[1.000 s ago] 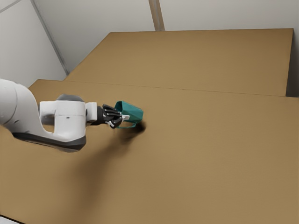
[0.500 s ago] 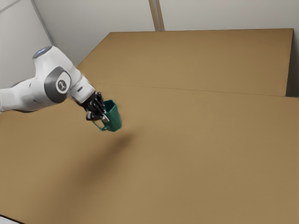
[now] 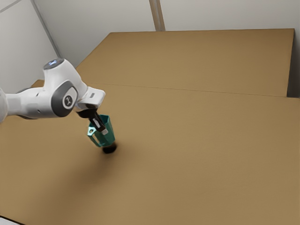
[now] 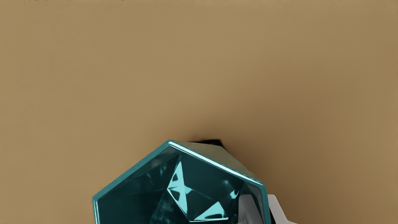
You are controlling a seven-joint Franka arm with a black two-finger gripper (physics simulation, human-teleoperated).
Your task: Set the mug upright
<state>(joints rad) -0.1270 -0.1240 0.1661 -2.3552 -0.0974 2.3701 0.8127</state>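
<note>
Held by its wall, the teal faceted mug [image 3: 109,137] is close to upright in the exterior view, leaning slightly, its opening upward and its handle toward the exterior view's left. My gripper [image 3: 101,129] reaches down at the mug's rim. A dark shadow lies right beneath the base; whether the base touches the table I cannot tell. In the wrist view I look into the open mug [image 4: 133,196], and my gripper [image 4: 264,207] is shut on its wall, one finger inside and the other outside.
The brown tabletop [image 3: 201,154] spreads around the mug, with a second brown surface [image 3: 197,61] beyond a thin seam. A pale wall [image 3: 225,14] stands behind.
The mug was tipped well over a second ago. With my gripper it has swung toward upright and moved to the exterior view's left, then come lower over the last half second.
</note>
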